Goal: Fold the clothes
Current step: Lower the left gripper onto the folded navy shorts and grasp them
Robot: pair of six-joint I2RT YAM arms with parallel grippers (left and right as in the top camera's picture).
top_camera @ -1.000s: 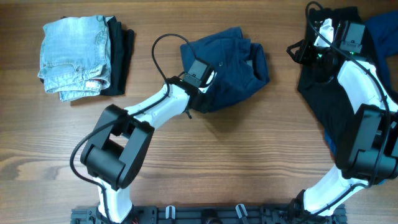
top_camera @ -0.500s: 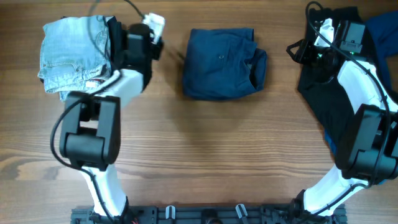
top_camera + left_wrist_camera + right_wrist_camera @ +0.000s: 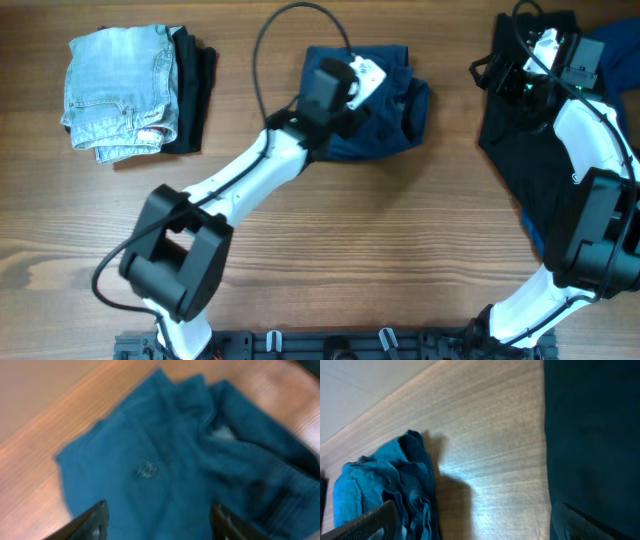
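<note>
Navy shorts (image 3: 395,110), blurred grey label (image 3: 222,434)

No lettering, brand or number is legible on the wooden table (image 3: 400,260). A small pale mark (image 3: 146,469) on the folded navy shorts (image 3: 110,485) is too blurred to read.

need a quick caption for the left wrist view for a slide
Left gripper, open, above the roughly folded navy shorts lying on the wooden table; image slightly blurred.
</note>
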